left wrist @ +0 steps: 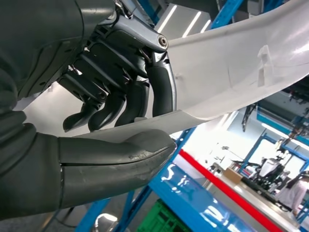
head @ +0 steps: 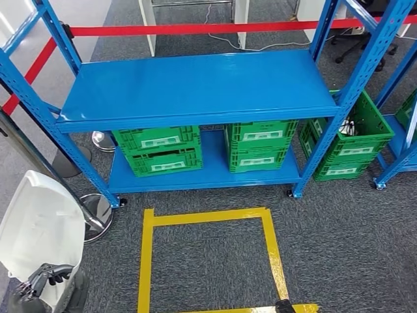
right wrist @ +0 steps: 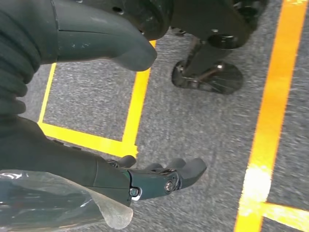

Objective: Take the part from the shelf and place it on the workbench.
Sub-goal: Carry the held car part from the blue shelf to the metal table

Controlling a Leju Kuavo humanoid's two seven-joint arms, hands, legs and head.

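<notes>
The white part [left wrist: 233, 72] is gripped by the left hand [left wrist: 120, 111]: its thin edge is clamped between the thick thumb [left wrist: 120, 164] on one side and the dark fingers [left wrist: 109, 104] curled against the other. The panel is extended well past the fingertips. Beyond the thumb, blue shelf beams [left wrist: 189, 198], a red band [left wrist: 226, 191] and a green crate [left wrist: 160, 220] are seen.

The shelf [head: 197, 88] is showing bright blue, the crates [head: 158, 150] green with white labels. The part [head: 42, 228] is looking plain white; yellow tape [head: 209, 216] is framing grey carpet [head: 344, 248]. Red barrier tape [head: 197, 29] is crossing behind.
</notes>
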